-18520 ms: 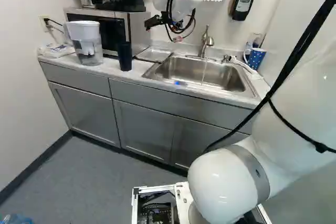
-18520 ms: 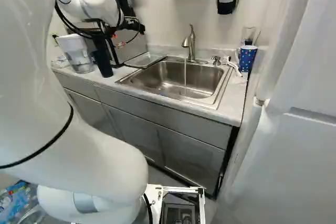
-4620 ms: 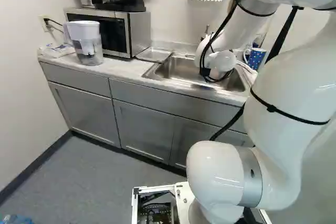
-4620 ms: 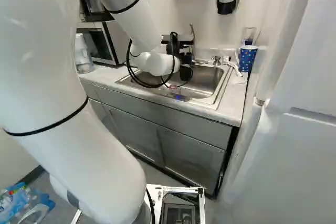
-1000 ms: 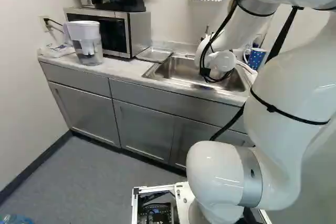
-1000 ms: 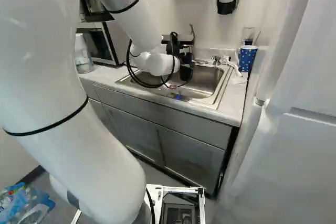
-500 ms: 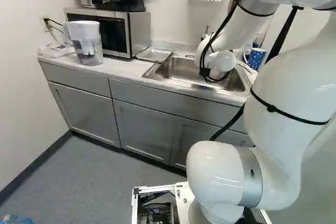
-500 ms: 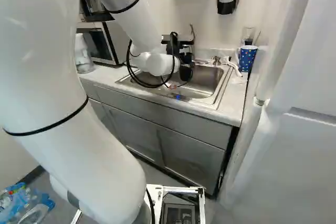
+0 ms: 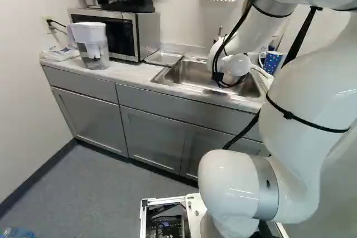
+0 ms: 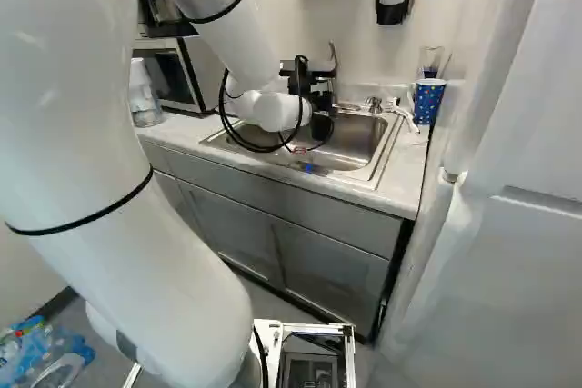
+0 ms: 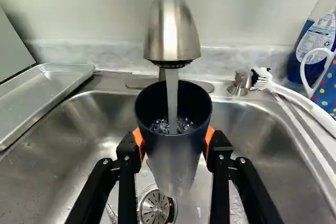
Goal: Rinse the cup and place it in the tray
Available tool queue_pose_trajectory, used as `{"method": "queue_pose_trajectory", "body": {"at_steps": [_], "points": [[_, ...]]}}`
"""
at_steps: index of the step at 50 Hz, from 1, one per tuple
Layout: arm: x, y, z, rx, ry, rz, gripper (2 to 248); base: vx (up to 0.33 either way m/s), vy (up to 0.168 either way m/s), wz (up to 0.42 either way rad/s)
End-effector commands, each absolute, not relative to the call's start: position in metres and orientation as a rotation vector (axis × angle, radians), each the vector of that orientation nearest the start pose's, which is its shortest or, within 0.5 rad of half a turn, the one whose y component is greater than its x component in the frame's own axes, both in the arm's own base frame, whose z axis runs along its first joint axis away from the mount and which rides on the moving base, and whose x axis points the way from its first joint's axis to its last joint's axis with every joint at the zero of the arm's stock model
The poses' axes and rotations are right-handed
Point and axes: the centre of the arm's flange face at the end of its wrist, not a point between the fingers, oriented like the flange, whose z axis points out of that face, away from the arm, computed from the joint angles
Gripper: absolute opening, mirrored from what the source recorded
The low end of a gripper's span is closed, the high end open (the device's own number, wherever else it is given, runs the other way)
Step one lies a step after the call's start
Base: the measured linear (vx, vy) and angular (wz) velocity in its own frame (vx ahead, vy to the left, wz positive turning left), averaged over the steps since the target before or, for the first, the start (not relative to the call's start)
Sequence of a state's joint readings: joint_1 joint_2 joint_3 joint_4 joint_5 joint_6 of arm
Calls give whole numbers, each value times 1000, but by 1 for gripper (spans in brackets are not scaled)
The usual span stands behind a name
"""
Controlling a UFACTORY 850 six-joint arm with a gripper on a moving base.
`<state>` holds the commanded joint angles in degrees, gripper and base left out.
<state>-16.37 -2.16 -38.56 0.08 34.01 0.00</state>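
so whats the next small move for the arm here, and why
I'd probably tip the cup now so it empties into the sink. The claw has it gripped from both sides, the faucet is running straight into its open mouth, and water is churning inside, so it looks too wet to set in the tray yet.

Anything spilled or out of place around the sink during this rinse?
Nothing stands out. The faucet sends its stream into the dark cup, gripped by the gripper over the sink. The tray lies alongside.
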Motion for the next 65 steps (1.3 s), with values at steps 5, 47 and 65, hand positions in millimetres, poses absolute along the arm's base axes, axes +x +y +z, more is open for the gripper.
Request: {"method": "queue_pose_trajectory", "body": {"at_steps": [5, 47, 65], "points": [[454, -133, 470, -2683, 388, -1893, 125, 0, 0, 0], [454, -133, 470, -2683, 388, -1893, 125, 0, 0, 0], [454, -133, 470, -2683, 388, -1893, 125, 0, 0, 0]]}}
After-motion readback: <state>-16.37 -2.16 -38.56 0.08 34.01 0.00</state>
